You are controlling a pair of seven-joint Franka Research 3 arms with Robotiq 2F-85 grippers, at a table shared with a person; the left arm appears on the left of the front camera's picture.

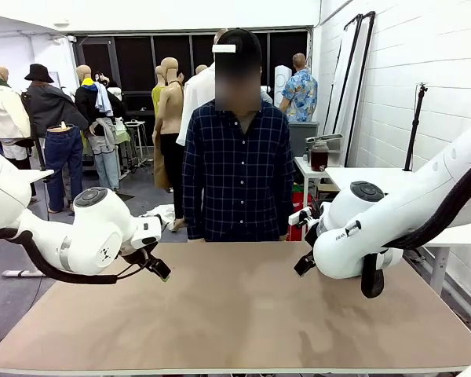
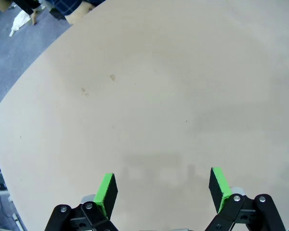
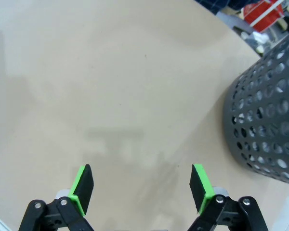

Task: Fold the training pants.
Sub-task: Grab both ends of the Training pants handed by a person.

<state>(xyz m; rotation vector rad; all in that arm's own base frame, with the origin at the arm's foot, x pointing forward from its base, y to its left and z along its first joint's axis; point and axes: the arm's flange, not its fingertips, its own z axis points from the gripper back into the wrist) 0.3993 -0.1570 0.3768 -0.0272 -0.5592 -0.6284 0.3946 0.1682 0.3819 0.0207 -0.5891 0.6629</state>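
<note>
Workroom with white brick wall (image 1: 408,78), tan table (image 1: 235,314) with person (image 1: 237,169) standing at far edge, dark perforated basket (image 3: 267,115) near right gripper (image 3: 140,175), it and left gripper (image 2: 161,180) spread wide above tabletop, training pants' place cannot be told.

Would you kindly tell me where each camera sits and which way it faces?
Front view: fixed between the arms, looking across the table at the person standing at its far side; left arm and right arm enter from the sides.
Left wrist view: on the left wrist, looking down at the tabletop; the left gripper rises open from below.
Right wrist view: on the right wrist, looking down at tabletop and a dark mesh basket; right gripper open.
Shared: all three see the same tan table.
</note>
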